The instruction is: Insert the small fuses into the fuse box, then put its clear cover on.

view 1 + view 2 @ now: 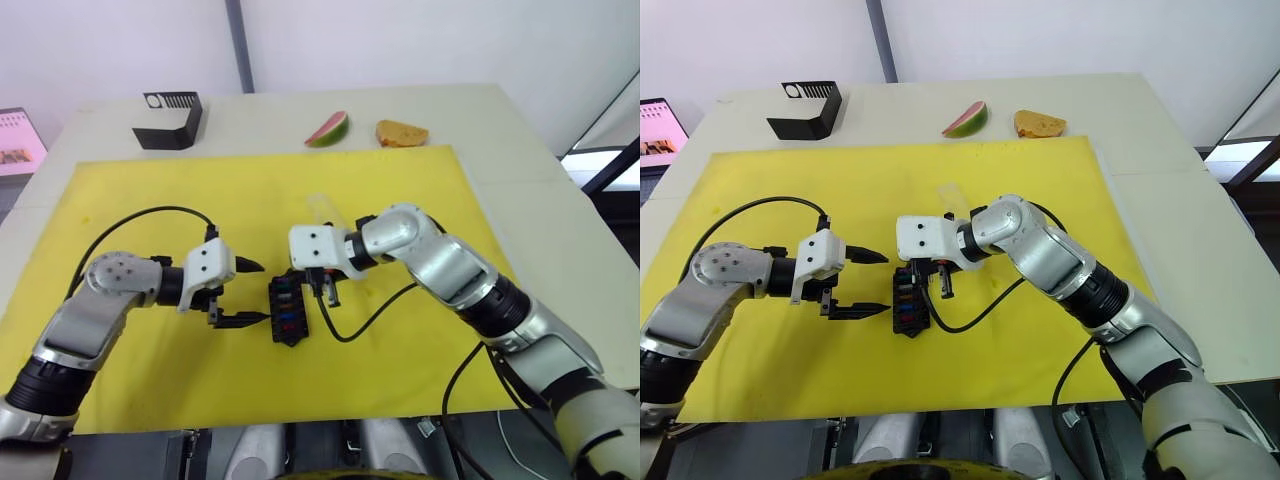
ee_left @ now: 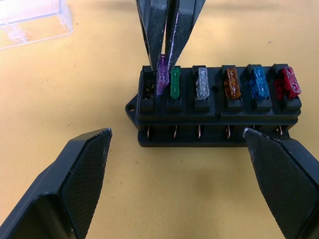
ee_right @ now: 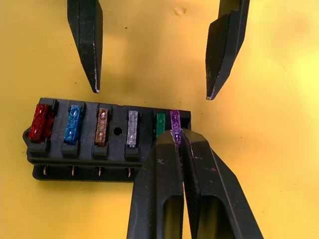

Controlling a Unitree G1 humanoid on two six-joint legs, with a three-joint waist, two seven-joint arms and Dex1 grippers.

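On the yellow mat (image 1: 130, 200), the left gripper (image 1: 243, 292) is hovering spread apart beside the black fuse box (image 1: 289, 310), whose long axis is running toward the robot; the right gripper (image 3: 178, 135) is reaching down, pinching the purple fuse (image 2: 162, 74) upright at the end slot

Yellow mat (image 1: 120, 200); black bracket (image 1: 170, 120); watermelon slice (image 1: 328, 129)

No words, numbers or brand marks can be read. The black bracket (image 1: 168, 119) at the far end of the worktop bears white stripes and a white ring, not letters. The screen (image 1: 662, 130) at the robot's far left shows marks too small to read.
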